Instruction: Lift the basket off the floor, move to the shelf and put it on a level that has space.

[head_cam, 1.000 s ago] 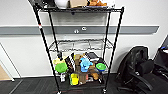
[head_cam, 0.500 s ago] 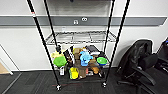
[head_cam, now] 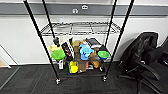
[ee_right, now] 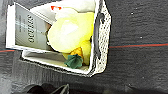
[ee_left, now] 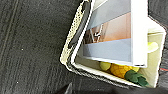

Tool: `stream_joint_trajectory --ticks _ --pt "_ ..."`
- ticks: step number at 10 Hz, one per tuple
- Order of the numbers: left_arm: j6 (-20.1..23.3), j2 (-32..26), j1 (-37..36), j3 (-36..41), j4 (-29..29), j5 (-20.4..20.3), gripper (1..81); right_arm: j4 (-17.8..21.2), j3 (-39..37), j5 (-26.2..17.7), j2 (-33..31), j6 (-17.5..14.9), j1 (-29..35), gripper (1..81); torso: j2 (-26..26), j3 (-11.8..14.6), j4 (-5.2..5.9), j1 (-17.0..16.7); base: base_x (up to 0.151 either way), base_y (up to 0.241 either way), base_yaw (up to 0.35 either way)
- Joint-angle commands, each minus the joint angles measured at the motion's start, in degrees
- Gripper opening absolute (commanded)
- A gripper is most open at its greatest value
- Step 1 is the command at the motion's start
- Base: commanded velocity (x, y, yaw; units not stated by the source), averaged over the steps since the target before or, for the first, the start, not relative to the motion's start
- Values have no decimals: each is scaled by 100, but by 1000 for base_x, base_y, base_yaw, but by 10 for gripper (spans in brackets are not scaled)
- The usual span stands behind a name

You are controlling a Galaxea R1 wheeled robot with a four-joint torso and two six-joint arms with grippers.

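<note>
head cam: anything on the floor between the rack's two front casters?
Nothing on it. In the head view, the carpet between the left caster and right caster of the shelf is bare apart from a thin red line.

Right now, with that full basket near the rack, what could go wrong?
1. The book sticks out over the basket rim; it might slide out if the basket tips.
2. The shelf stands on small casters, so a bump could roll it.
3. The bare middle level is narrow between posts; the basket could catch one.

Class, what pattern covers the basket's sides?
A cream lattice weave on the basket, clearest in the right wrist view.
</note>
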Motion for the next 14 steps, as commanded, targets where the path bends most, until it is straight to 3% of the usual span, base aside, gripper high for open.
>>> stream_joint_trajectory --ticks 1,10,12,13,14 --pt "27 -148 -522 -18 97 248 811 24 86 -290 -11 11 555 811 -564 2 0 363 0 0 0" --pt "27 -16 -908 -396 528 547 811 24 60 -448 95 20 766 811 -2249 -72 0 1417 0 0 0" --pt "27 142 -996 -396 607 556 811 24 77 -448 103 12 810 811 -2636 -614 0 1657 0 0 0" --pt "27 204 -1014 -396 616 556 811 33 77 -448 103 20 836 811 -2781 -673 0 1744 0 0 0" --pt "27 265 -1058 -388 616 556 811 42 69 -448 112 20 837 811 -2920 -265 0 1834 0 0 0"
